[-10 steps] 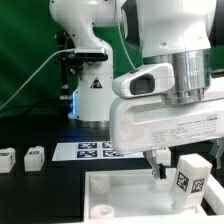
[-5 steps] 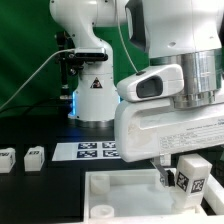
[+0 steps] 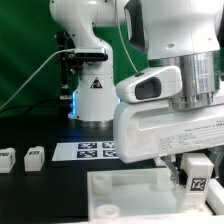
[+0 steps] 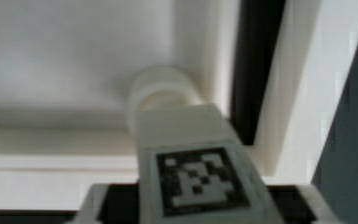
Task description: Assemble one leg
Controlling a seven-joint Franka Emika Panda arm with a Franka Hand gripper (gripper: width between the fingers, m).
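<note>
My gripper is shut on a leg, a small white block with a black-and-white marker tag. It holds the leg at the near right corner of the large white plate. In the wrist view the leg stands right over a round corner socket of the plate, its tag facing the camera. Two more legs lie on the black table at the exterior view's left. A round socket shows at the plate's near left corner.
The marker board lies flat on the table behind the plate. The robot's white base stands at the back, with cables running to the exterior view's left.
My gripper has moved to the exterior view's right and down, and closed on the leg already standing at the plate's corner. The loose legs have not moved.
</note>
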